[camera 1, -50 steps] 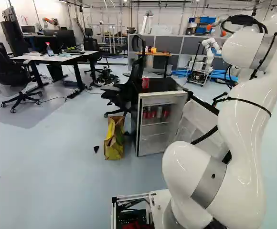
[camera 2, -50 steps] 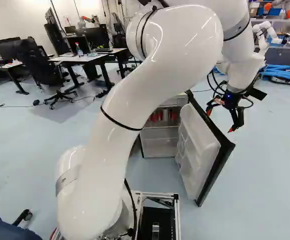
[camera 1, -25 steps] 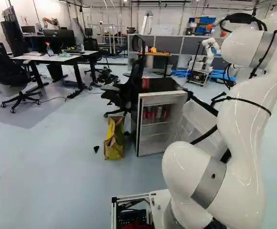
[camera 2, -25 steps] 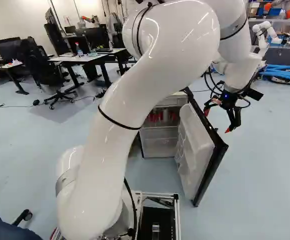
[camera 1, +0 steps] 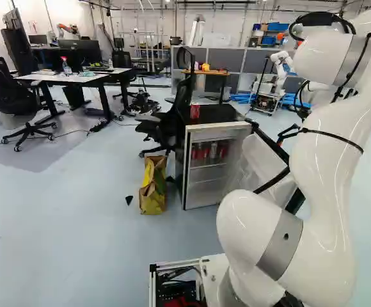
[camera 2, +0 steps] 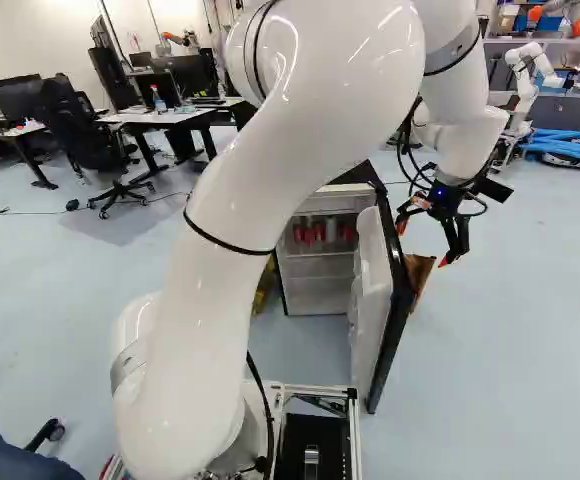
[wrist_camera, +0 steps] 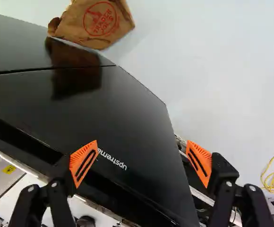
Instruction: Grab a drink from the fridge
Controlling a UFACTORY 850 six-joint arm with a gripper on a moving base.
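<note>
The fridge (camera 1: 219, 114) stands well apart from my jaws, and its open door (camera 2: 370, 300) comes between us, dark outer face ahead of my gripper (wrist_camera: 141, 153). If I swing straight across toward the shelves, I may push that face and shut my own way in. My jaws are spread wide, pinching nothing, so one finger could also hook the door's edge; whether either touches it now, I cannot tell. Farther ahead of my jaws, beside that same face, is a brown paper bag (wrist_camera: 99, 21), which I could snag or topple by going low there. The red cans (camera 1: 200, 152), the drinks I want, are on a shelf across the door from my jaws, close together: an off-centre reach could knock one over.
</note>
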